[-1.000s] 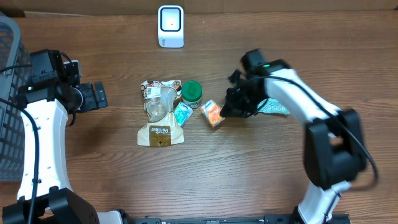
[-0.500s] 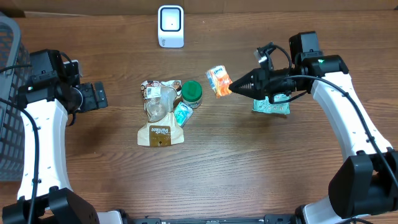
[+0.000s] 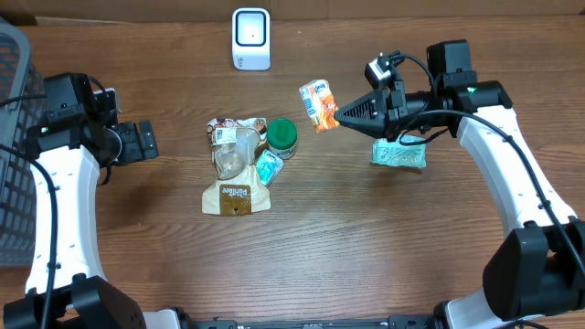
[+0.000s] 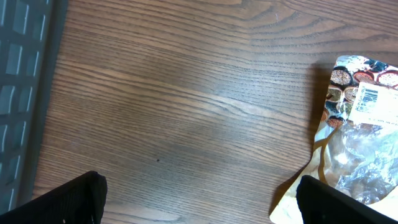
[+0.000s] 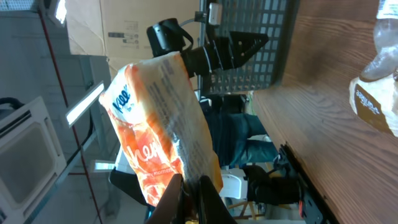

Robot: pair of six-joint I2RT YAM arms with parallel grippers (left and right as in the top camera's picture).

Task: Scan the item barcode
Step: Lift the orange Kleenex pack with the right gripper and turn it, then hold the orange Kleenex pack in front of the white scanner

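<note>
My right gripper (image 3: pixel 340 115) is shut on an orange tissue packet (image 3: pixel 316 103) and holds it in the air, right of centre and below the white barcode scanner (image 3: pixel 250 38). In the right wrist view the orange packet (image 5: pixel 160 130) stands up from the shut jaws (image 5: pixel 193 186), pinched at its lower edge. My left gripper (image 3: pixel 146 141) is open over bare wood at the left, its black fingertips (image 4: pixel 68 199) wide apart with nothing between them. A tan pouch (image 4: pixel 354 137) lies just right of it.
On the table's middle lie a tan pouch (image 3: pixel 236 192), a green-lidded jar (image 3: pixel 281 134) and a small teal packet (image 3: pixel 268 167). A teal pack (image 3: pixel 398 153) lies under the right arm. A dark mesh basket (image 3: pixel 14 137) stands at the left edge.
The right gripper has lifted the orange packet off the table and carried it up and toward the scanner, turning it. The left arm has not moved.
</note>
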